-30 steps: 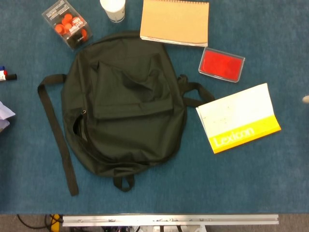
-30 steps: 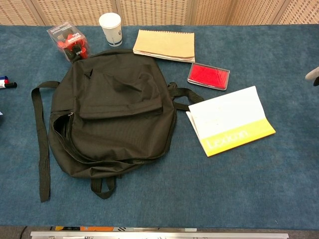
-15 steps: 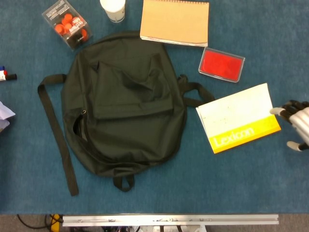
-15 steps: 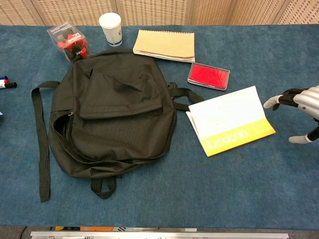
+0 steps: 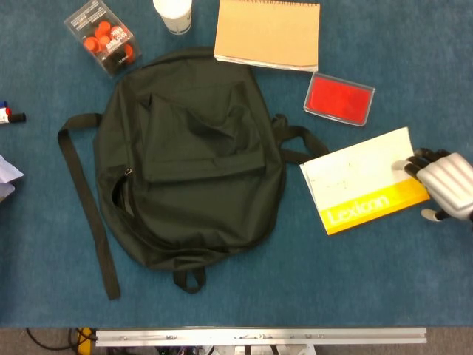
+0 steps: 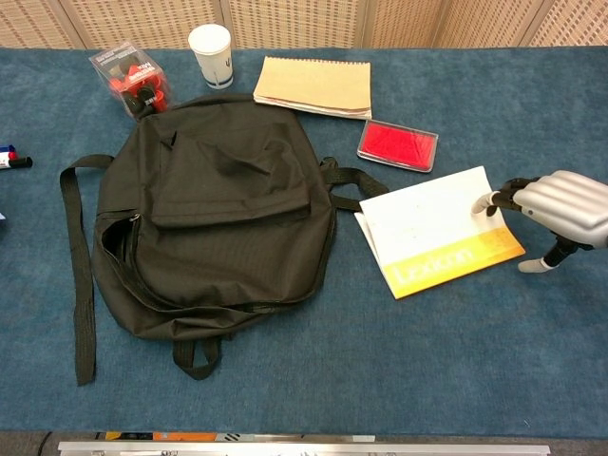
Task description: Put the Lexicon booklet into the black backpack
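The Lexicon booklet (image 5: 363,181) (image 6: 437,242), white with a yellow band, lies flat on the blue table right of the black backpack (image 5: 188,159) (image 6: 214,214). The backpack lies flat, its main zipper partly open along the left side. My right hand (image 5: 447,185) (image 6: 560,204) is at the booklet's right edge, its fingertips (image 6: 489,201) reaching over the white page and the thumb down beside the yellow corner. It holds nothing, and whether it touches the page is unclear. My left hand is out of both views.
A tan spiral notebook (image 5: 268,33), a red stamp pad (image 5: 340,98), a white paper cup (image 5: 174,13) and a clear box of orange pieces (image 5: 105,37) lie along the far side. A marker (image 5: 9,116) sits at the left edge. One backpack strap (image 5: 89,203) trails leftward.
My right hand has come in from the right edge and moved leftward, until its fingertips reach over the booklet's right edge. The booklet and backpack have not moved.
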